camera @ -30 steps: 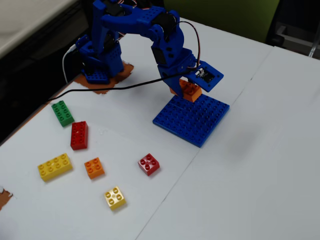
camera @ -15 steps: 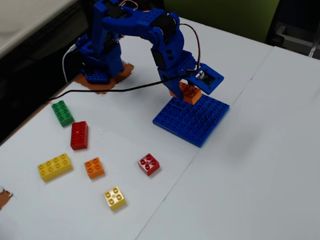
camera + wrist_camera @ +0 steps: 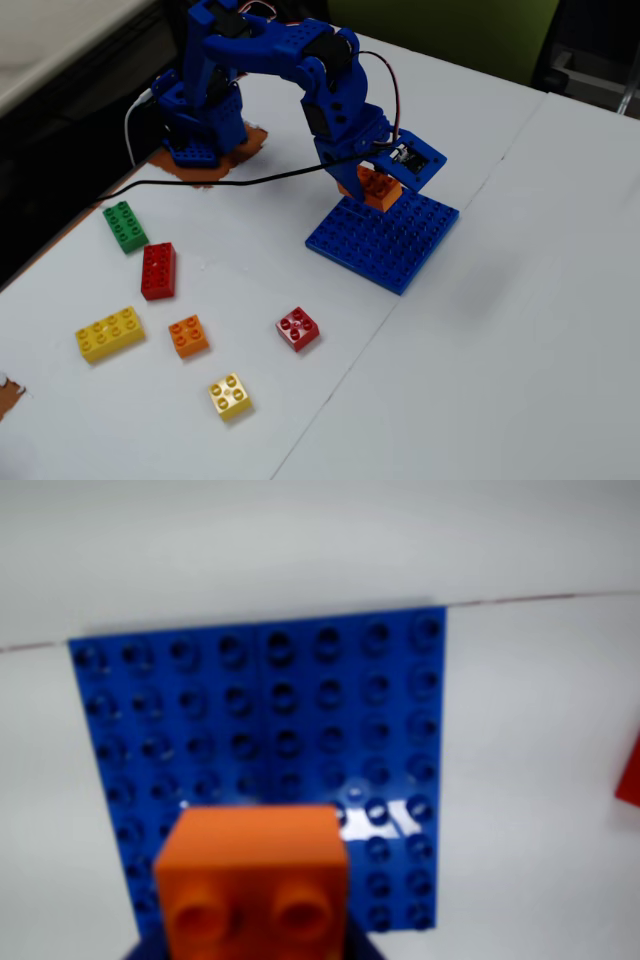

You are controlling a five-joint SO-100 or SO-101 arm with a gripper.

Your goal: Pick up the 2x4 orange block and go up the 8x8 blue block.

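The blue arm [image 3: 270,60] arches from its base at the tabletop's [image 3: 500,330] far left corner, elbow high, forearm pointing steeply down toward the blue plate [image 3: 385,240]. The claw [image 3: 372,185] is closed on the orange block [image 3: 375,188], holding it over the plate's far edge; whether block and plate touch cannot be told. In the wrist view the block [image 3: 255,875] fills the lower middle, its top face with two round studs toward the camera, long axis running away over the plate [image 3: 265,720]. Loose bricks lie to the left in the fixed view.
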